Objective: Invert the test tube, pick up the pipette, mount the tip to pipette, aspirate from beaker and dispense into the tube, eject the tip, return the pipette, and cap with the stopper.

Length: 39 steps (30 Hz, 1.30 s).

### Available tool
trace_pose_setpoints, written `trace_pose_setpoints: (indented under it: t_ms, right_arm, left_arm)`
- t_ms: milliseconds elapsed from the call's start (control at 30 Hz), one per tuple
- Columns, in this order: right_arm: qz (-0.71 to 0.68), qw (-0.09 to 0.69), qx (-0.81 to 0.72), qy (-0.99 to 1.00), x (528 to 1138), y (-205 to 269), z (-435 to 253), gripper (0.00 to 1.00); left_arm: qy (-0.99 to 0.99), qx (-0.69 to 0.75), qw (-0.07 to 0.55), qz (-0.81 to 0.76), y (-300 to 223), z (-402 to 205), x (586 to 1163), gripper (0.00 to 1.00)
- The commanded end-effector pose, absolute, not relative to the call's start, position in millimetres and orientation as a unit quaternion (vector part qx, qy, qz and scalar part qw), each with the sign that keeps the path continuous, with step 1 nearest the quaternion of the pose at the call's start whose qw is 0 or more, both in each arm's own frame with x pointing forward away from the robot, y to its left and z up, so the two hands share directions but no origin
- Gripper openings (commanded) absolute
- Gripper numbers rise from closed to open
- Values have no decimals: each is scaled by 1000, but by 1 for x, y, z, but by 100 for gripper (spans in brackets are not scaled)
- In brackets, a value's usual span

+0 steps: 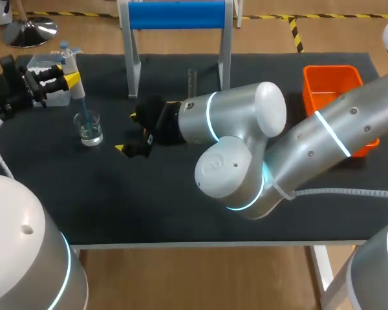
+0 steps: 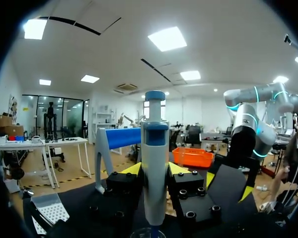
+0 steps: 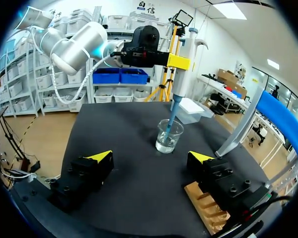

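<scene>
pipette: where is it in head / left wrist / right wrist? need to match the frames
Head view: pipette at far left, gripped by the left tool, tip down in the beaker.
Left wrist view: pipette upright between this tool's own fingers.
Right wrist view: pipette ahead of the open right tool, across the table, tip in the beaker.
Shared landmark: the stand's blue bar.
</scene>
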State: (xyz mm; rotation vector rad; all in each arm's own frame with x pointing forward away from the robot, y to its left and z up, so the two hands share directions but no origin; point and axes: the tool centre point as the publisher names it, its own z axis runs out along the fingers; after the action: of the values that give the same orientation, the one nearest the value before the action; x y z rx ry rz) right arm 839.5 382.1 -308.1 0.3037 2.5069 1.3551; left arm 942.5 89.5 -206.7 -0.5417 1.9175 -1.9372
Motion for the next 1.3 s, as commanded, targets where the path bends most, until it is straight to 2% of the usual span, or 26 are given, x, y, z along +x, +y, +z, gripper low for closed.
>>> trace_pose_setpoints:
  t_ms: [33, 800, 1300]
  right_arm:
    - [470, 136, 104, 866, 840, 382, -309, 100]
    - [475, 142, 77, 865, 839, 380, -292, 100]
    - [528, 37, -37, 847, 839, 364, -214, 100]
  left_arm:
    - [678, -189, 178, -687, 91, -208, 944, 0]
    - [678, -191, 180, -687, 93, -209, 943, 0]
    - [678, -191, 180, -687, 93, -209, 943, 0]
